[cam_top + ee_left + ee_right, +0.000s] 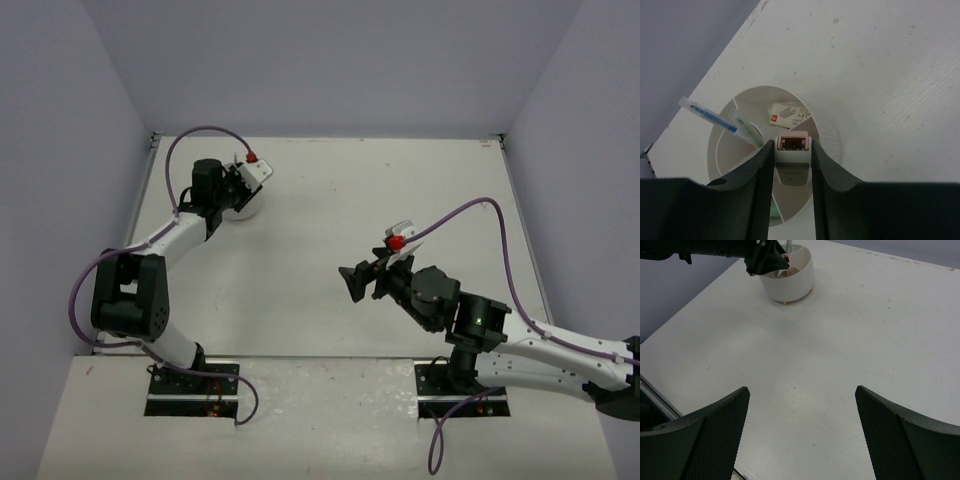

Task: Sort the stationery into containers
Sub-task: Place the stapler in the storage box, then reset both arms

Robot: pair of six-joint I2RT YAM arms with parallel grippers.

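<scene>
Left gripper hangs right over the dish at the far left of the table, and its fingers are pinched on a pink piece – small, blocky, pink on top and pale below. Both pads look to be touching its sides, so it reads as held, not dropped. In the right wrist view the same pink spot sits at the fingertips just above the dish rim.

Inside the dish a blue pen and a green pen lean together in one compartment, their ends poking over the wall. A flat eraser with a red label lies in the next one.

The piece looks light and hard-shelled, probably smooth plastic, so it could slide or twist in a loose pinch – a hold across its flat sides, as here, seems the safe one. It should not mind a short drop, though it may bounce off a divider. Which compartment lies under it is hard to tell, since the fingers hide the floor there.

Right gripper is spread wide with nothing between its fingers, well apart from the dish over bare table
</scene>
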